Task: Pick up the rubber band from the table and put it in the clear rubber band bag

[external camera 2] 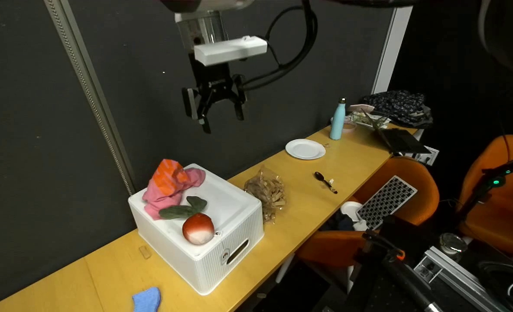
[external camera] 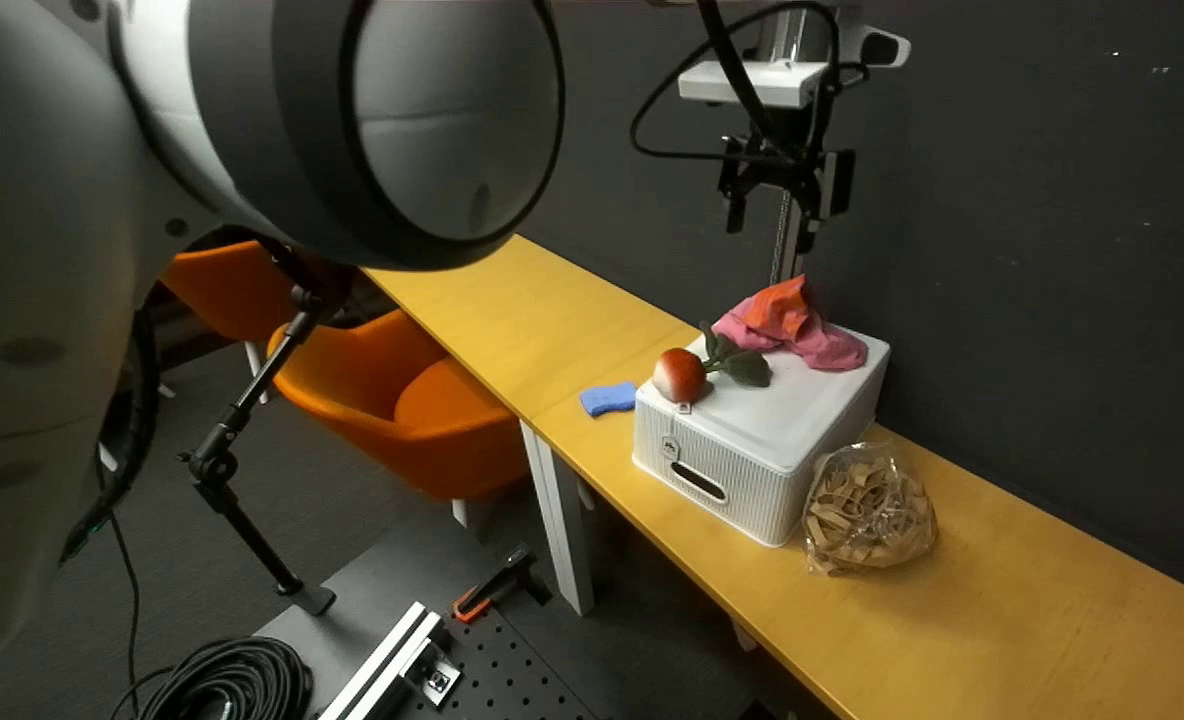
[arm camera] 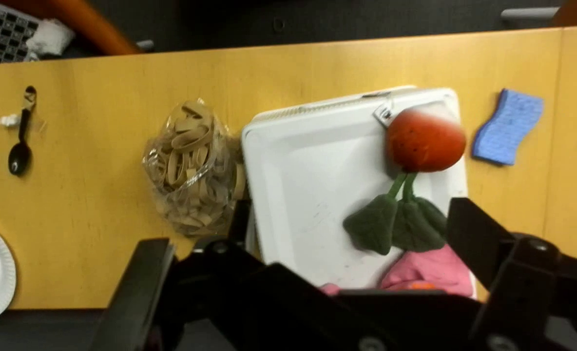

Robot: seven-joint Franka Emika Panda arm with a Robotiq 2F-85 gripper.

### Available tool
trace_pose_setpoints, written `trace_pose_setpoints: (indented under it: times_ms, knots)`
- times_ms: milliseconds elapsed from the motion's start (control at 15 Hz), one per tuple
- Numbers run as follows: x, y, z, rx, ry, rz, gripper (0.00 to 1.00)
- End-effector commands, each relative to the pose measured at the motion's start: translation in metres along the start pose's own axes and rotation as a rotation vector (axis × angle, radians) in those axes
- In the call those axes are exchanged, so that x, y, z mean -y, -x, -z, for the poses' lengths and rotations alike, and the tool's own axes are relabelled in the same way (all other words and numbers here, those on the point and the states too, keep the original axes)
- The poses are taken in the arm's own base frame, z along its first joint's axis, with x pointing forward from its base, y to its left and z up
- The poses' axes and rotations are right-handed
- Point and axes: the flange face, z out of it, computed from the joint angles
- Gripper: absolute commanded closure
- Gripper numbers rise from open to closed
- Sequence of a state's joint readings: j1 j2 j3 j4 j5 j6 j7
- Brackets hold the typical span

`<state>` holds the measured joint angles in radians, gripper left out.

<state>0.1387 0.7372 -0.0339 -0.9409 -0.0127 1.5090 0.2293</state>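
Note:
The rubber band (external camera 2: pixel 144 252) appears as a flat tan loop on the table (external camera 2: pixel 122 268), on the blue sponge's side of the white box. It is hidden in the other views. The clear rubber band bag (external camera: pixel 867 510) is a crinkly clear pouch full of tan bands, standing beside the white box. It also shows in an exterior view (external camera 2: pixel 267 193) and at left centre in the wrist view (arm camera: pixel 191 170). My gripper (external camera 2: pixel 221 118) is open and empty, high above the white box and its pink-orange cloth. Its spread black fingers also show in an exterior view (external camera: pixel 777 215).
A white box (external camera: pixel 722 470) carries a plush radish (external camera: pixel 680 376) and a pink-orange cloth (external camera: pixel 792 325). A blue sponge (external camera: pixel 608 400), black spoon (external camera 2: pixel 325 182), white plate (external camera 2: pixel 305 149) and blue bottle (external camera 2: pixel 338 119) lie or stand along the table. A dark wall (external camera: pixel 1032 300) runs behind it.

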Motion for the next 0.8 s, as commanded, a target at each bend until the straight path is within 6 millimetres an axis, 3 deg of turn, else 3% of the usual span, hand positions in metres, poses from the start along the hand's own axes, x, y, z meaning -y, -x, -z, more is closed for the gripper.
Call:
trace_pose_setpoints:
  times_ms: [0,333,400,733]
  knots:
    - [0.023,0.013,0.028,0.074,-0.057,-0.033,0.0]
    - [0.058,0.021,0.04,0.076,-0.102,-0.108,0.0]
    - [0.047,0.021,0.036,0.077,-0.074,-0.071,0.0]
    - [0.049,0.018,0.03,0.081,-0.07,-0.073,0.0]
